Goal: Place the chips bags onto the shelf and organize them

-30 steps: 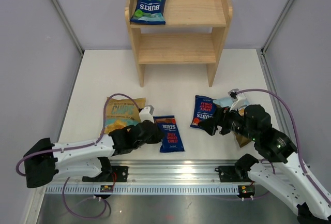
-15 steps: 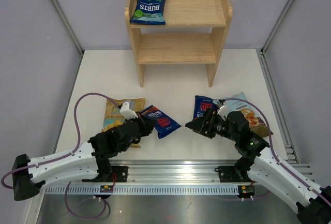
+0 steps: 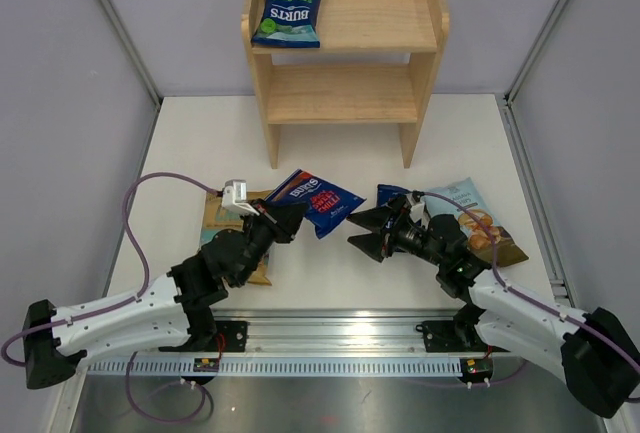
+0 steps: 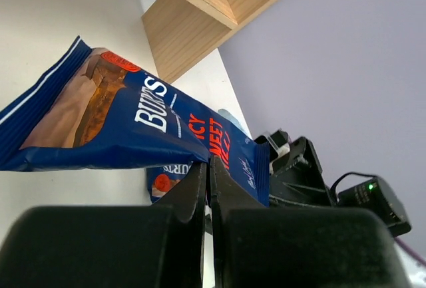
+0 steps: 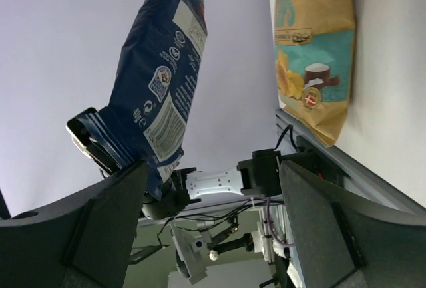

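Dark-blue chip bag (image 3: 322, 200) is hanging lifted at frame centre, its edge pinched in the tightly closed left gripper (image 3: 289, 217), the right gripper (image 3: 362, 235) gaping empty beside it; transport step, next likely needing a carry up-frame onto the shelf (image 3: 370, 23).

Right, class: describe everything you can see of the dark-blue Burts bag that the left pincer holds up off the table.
The Burts bag is a small, glossy, crinkly dark-blue packet with white "BURTS", red lettering and a picture of brown crisps at one end; its back carries white panels and a barcode. It looks sealed. The left pincer is shut on its lower edge, holding it tilted in the air above the table, in front of the shelf. Nothing else seems to touch it.
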Tool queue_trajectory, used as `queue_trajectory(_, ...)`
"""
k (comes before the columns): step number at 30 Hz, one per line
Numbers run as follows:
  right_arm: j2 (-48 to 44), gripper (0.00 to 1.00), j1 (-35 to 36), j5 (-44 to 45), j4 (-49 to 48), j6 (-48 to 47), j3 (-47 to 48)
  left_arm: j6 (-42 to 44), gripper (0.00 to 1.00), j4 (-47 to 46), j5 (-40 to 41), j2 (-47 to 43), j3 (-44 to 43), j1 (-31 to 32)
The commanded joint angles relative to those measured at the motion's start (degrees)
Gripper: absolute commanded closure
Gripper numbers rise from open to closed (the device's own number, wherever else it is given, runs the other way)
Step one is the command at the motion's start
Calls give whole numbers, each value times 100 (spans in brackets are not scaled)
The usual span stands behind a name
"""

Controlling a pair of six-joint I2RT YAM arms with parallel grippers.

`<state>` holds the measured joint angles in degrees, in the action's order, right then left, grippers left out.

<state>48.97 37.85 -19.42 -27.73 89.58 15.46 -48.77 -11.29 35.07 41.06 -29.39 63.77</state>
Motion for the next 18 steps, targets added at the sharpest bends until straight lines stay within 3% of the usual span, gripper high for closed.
queue_trajectory(1,490,12,100,-176,-1682,376,290,641,100,-1068,-132,183,-322,30)
queue_trajectory(9,675,16,100,43,-1798,121,616,808,100,-1358,-272,60,-173,48)
queue_trajectory(18,140,16,100,210,-1061,-28,783,1255,100,-1473,-325,60,-6,48)
